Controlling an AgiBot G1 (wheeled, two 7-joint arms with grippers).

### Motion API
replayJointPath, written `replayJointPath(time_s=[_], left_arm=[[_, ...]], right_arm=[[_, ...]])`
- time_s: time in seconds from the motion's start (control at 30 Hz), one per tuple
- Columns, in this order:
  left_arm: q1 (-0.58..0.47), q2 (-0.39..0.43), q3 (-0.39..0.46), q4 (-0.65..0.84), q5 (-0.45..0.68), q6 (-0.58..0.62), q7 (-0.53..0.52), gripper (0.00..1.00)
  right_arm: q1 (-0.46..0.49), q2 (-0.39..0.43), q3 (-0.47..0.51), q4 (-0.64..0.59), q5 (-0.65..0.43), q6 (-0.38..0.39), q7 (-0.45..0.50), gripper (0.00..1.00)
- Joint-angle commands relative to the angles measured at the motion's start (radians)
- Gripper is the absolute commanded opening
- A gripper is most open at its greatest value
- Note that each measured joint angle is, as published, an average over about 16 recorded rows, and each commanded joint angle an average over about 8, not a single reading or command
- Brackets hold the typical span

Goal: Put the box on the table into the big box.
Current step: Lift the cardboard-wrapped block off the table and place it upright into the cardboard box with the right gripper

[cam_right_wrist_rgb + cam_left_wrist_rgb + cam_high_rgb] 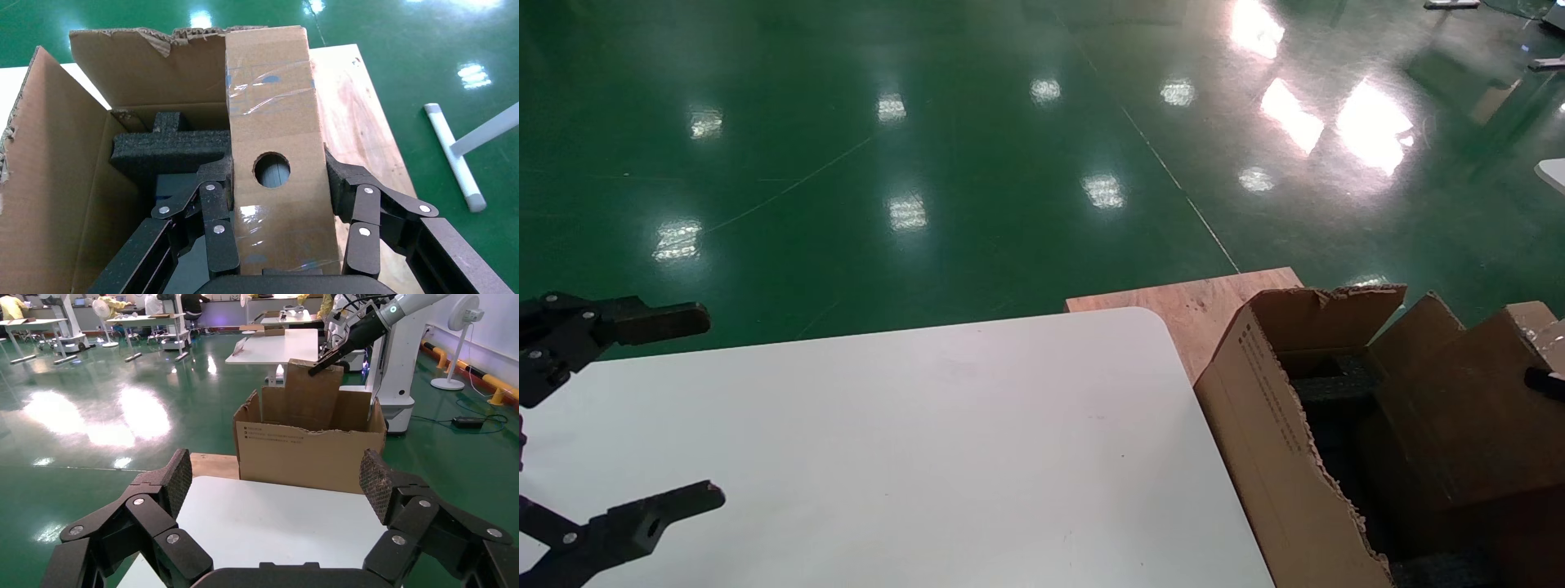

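Your right tool (278, 245) is clenched on the box (275, 153), gripping its two broad faces with the holed narrow side toward the wrist camera. The box hangs over the big box (55, 184), its long axis running away from the tool past the black foam (165, 150) inside. That is the relation to mind: the opening lies below the box and to its left in the wrist view, so moving it left and down should seat it. From the head view the box looks partly inside the big box already, though its depth is hard to judge. Your left tool (633, 416) waits released over the bench (928, 449), well clear of the big box.
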Motion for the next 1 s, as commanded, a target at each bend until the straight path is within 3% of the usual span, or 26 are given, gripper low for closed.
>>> replayJointPath(time_s=[0.03,0.5,1.0], left_arm=[[0.000,0.000,0.000,0.000,0.000,0.000,0.000,1.00],[0.000,0.000,0.000,0.000,0.000,0.000,0.000,1.00],[0.000,0.000,0.000,0.000,0.000,0.000,0.000,1.00]], right_arm=[[0.014,-0.008,-0.030,-0.014,0.021,0.000,-0.017,0.00],[0.102,-0.034,-0.227,-0.106,0.134,0.005,-0.120,0.00],[0.182,-0.069,-0.419,-0.141,0.210,0.032,-0.156,0.00]])
